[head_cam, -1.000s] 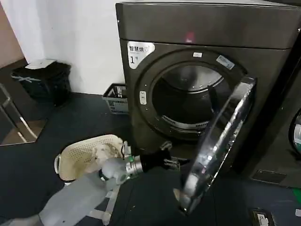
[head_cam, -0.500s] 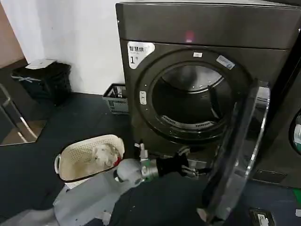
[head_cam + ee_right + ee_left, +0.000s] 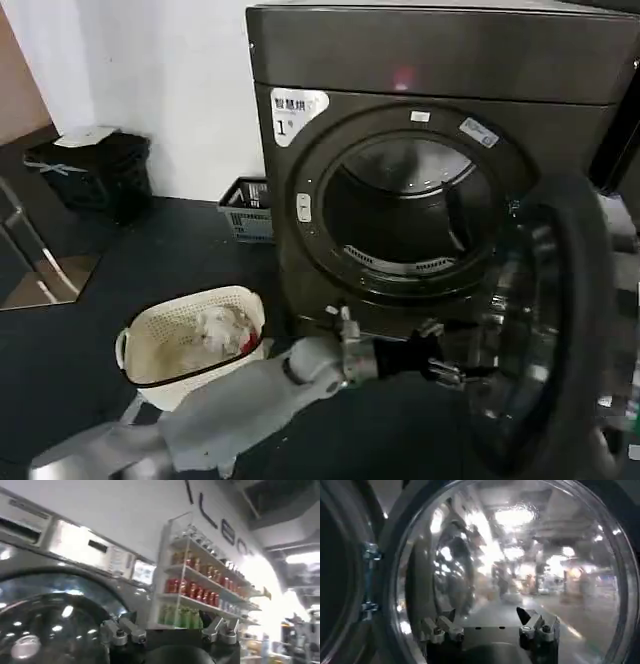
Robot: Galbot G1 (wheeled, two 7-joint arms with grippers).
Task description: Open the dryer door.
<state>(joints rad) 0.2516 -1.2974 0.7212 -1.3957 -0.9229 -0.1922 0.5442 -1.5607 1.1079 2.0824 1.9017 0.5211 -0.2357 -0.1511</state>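
The dryer (image 3: 440, 60) is a dark grey-brown machine with a "1" sticker, and its drum opening (image 3: 410, 215) is exposed. The dryer door (image 3: 565, 330) is swung wide out to the right, showing its black inner side and glass. My left gripper (image 3: 450, 372) reaches low across the front of the machine to the door's inner face. In the left wrist view the left gripper (image 3: 490, 622) is open with nothing between its fingers, facing the door glass (image 3: 520, 545) at close range. My right gripper (image 3: 170, 625) is open and holds nothing, away from the door.
A cream laundry basket (image 3: 190, 340) with clothes sits on the dark floor at the left. A small grey basket (image 3: 245, 210) stands beside the dryer, and a black bin (image 3: 90, 170) by the wall. The right wrist view shows a neighbouring machine's round door (image 3: 45, 620) and a shelf of bottles (image 3: 200, 590).
The dryer door has swung further open to the right, from edge-on to showing its inner side. My left arm has followed it rightward.
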